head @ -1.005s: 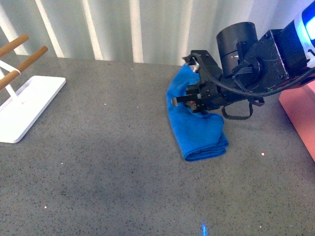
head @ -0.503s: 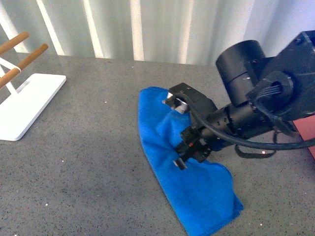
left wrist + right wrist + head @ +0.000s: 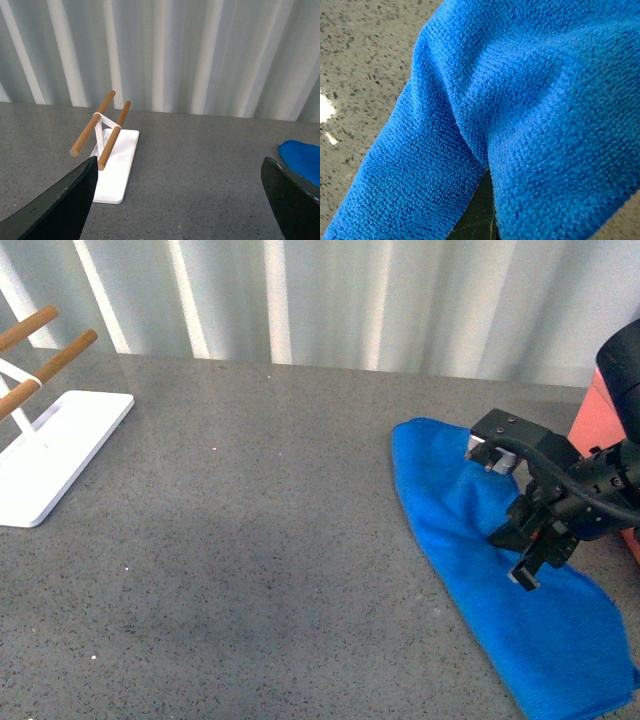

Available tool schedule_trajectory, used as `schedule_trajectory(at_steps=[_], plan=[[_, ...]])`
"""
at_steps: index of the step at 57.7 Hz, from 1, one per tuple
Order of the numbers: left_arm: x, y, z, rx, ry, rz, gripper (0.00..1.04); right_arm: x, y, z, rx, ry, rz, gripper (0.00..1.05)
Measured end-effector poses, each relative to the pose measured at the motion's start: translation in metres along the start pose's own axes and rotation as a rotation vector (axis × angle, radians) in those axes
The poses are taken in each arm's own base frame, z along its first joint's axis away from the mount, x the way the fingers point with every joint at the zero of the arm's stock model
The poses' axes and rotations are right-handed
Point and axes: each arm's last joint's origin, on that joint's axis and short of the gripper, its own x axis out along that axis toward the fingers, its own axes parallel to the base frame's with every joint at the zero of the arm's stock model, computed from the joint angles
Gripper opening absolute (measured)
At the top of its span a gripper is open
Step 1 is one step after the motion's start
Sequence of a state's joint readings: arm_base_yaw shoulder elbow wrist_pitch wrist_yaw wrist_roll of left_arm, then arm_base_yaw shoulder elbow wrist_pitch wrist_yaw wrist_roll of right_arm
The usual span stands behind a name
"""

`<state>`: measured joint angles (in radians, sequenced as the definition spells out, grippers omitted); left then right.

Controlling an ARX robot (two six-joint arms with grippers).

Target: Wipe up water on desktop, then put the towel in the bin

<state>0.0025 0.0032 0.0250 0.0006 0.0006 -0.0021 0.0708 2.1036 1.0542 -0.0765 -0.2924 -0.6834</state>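
The blue towel [image 3: 470, 540] lies stretched flat on the speckled grey desktop [image 3: 250, 540], at the right side of the front view. My right gripper [image 3: 503, 518] is shut on the towel's middle and holds it down against the tabletop. A corner of the salmon-pink bin [image 3: 588, 425] shows at the right edge, just behind that arm. In the right wrist view the towel [image 3: 530, 100] fills nearly the whole picture and hides the jaws. My left gripper [image 3: 177, 210] hangs open over bare desktop [image 3: 190, 165], with the towel's edge [image 3: 302, 160] off to one side.
A white flat-based rack [image 3: 50, 455] with two wooden bars [image 3: 45, 365] stands at the far left of the table; it also shows in the left wrist view as the rack [image 3: 115, 160]. A pleated pale curtain [image 3: 320, 300] closes off the back.
My right gripper has dragged the towel from the table's middle to the right, toward the bin. The towel has shifted with it and trails out longer toward the front.
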Motion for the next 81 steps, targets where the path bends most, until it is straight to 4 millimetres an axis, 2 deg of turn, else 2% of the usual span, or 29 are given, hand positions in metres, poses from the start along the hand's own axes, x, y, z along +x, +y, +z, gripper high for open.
schedule_trajectory(at_steps=[5, 12, 15, 20, 23, 27, 33, 38, 46, 53, 62, 81], plan=[[0.0, 0.0, 0.0, 0.0, 0.0, 0.0, 0.98, -0.01, -0.01, 0.008, 0.005, -0.025, -0.034, 0.03], [0.0, 0.0, 0.0, 0.0, 0.0, 0.0, 0.98, -0.036, -0.028, 0.034, 0.011, -0.102, -0.104, 0.03], [0.0, 0.0, 0.0, 0.0, 0.0, 0.0, 0.98, -0.052, -0.036, 0.047, 0.015, -0.143, -0.137, 0.03], [0.0, 0.0, 0.0, 0.0, 0.0, 0.0, 0.98, -0.09, -0.05, 0.071, 0.043, -0.247, -0.197, 0.03], [0.0, 0.0, 0.0, 0.0, 0.0, 0.0, 0.98, -0.107, -0.055, 0.078, 0.064, -0.294, -0.219, 0.03], [0.0, 0.0, 0.0, 0.0, 0.0, 0.0, 0.98, -0.14, -0.066, 0.086, 0.096, -0.372, -0.257, 0.03], [0.0, 0.0, 0.0, 0.0, 0.0, 0.0, 0.98, -0.182, -0.077, 0.087, 0.121, -0.451, -0.31, 0.03], [0.0, 0.0, 0.0, 0.0, 0.0, 0.0, 0.98, -0.217, -0.088, 0.077, 0.147, -0.501, -0.363, 0.03], [0.0, 0.0, 0.0, 0.0, 0.0, 0.0, 0.98, -0.243, -0.106, 0.048, 0.194, -0.491, -0.437, 0.03], [0.0, 0.0, 0.0, 0.0, 0.0, 0.0, 0.98, -0.241, -0.118, 0.006, 0.25, -0.429, -0.453, 0.03], [0.0, 0.0, 0.0, 0.0, 0.0, 0.0, 0.98, -0.218, -0.124, -0.038, 0.307, -0.334, -0.439, 0.03], [0.0, 0.0, 0.0, 0.0, 0.0, 0.0, 0.98, -0.144, -0.129, -0.089, 0.323, -0.089, -0.404, 0.03]])
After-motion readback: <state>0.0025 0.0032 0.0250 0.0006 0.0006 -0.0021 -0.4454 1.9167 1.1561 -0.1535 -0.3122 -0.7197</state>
